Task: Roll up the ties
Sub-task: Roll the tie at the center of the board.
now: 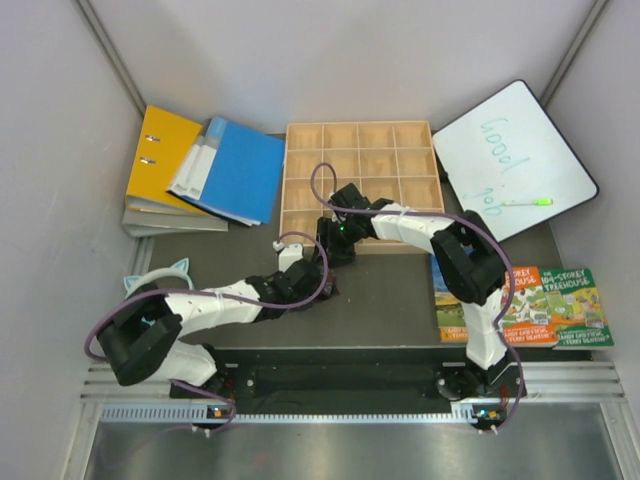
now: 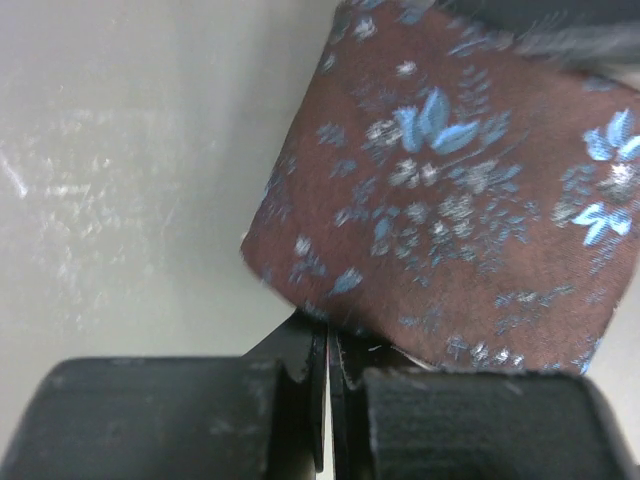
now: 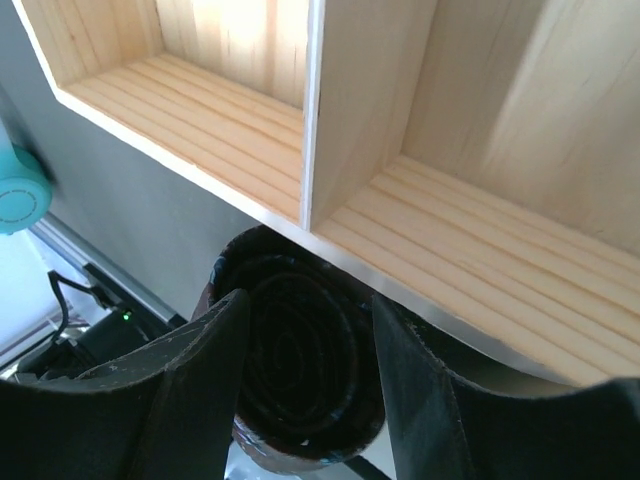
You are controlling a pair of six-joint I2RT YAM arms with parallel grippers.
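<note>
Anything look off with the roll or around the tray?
Yes, the roll does: the rolled tie sits as a loose, uneven coil between the right gripper's fingers, just outside the wooden tray's near rim.

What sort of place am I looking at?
Probably a robot test bench: two white-and-black arms bolted to a walled-in black table, beside props like a partitioned wooden tray and a scribbled-on whiteboard.
</note>
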